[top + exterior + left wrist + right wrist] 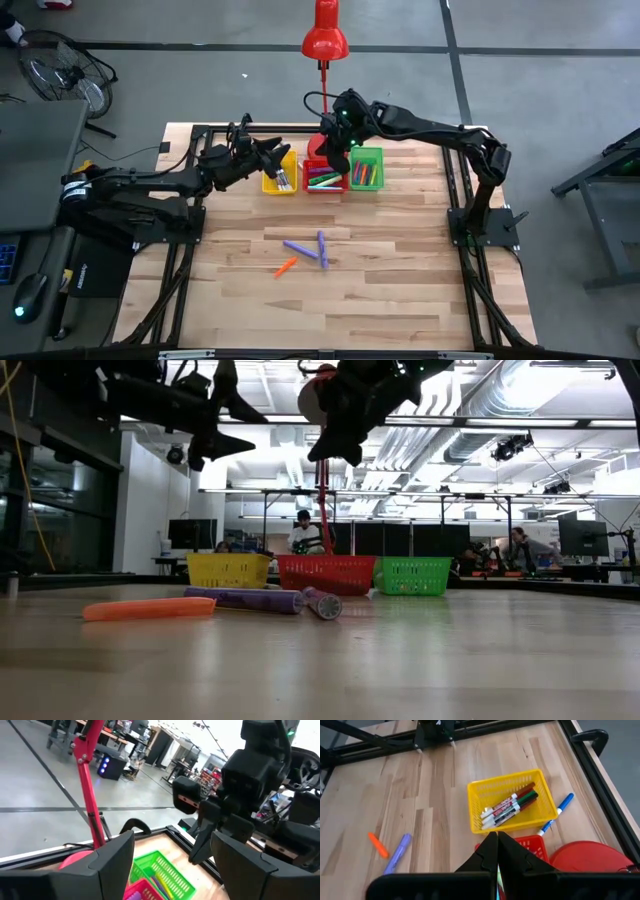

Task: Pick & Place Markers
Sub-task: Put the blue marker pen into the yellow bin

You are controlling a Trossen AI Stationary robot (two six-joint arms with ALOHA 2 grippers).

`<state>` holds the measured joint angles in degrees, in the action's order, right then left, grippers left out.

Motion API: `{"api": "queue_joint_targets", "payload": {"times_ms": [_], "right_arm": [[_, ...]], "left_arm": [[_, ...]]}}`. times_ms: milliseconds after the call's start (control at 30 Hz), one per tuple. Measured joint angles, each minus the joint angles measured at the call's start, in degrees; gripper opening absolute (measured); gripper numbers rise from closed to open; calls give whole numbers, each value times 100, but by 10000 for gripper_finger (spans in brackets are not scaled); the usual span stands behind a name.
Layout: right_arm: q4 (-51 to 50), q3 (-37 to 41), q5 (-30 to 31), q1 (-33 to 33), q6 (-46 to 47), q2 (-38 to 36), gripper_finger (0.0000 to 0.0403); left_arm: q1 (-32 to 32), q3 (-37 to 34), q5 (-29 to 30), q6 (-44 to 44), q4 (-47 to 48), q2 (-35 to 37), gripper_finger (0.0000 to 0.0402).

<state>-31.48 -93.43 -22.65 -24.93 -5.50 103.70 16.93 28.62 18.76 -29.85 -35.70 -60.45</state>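
Three markers lie flat on the table's middle: two purple [300,247] [322,250] and one orange [285,267]. In the low view they are the orange marker [148,608] and the purple ones [243,599] [322,603]. A blue marker [557,812] lies on the wood beside the yellow bin [510,802], which holds several markers. My left gripper [278,158] hangs open above the yellow bin [270,184], empty. My right gripper [335,150] hovers shut over the red bin [325,188], its fingertips [496,837] together with nothing visible between them.
The yellow bin, the red bin [326,574] and the green bin [411,575] stand in a row near the far edge, the red and green ones holding markers. A red desk lamp [325,40] stands behind them. A black frame runs along the table's sides. People sit in the room beyond.
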Motion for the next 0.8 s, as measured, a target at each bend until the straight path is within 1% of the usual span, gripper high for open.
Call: {"api": "queue_joint_targets", "payload": {"times_ms": [167,367,433,533,700,800], "right_arm": [[-5,0,2,14,-63,0,0],[-20,0,64,188,-338,0,0],[-76,0,157,240,-388,0,0],[-342,0,409,248,-400,0,0],[-930,0,598,37,-437,0,0],[-1277,18,621,-119,-572,0,0]], "left_arm": [[3,-2,42,1,83,30,259],[380,-2,48,-218,891,405,259],[569,-7,-69,-297,1234,533,259],[893,-4,-462,-510,1488,680,259],[1268,-4,-878,-1143,1979,664,259],[1329,-4,-1006,-1306,2126,567,259]]}}
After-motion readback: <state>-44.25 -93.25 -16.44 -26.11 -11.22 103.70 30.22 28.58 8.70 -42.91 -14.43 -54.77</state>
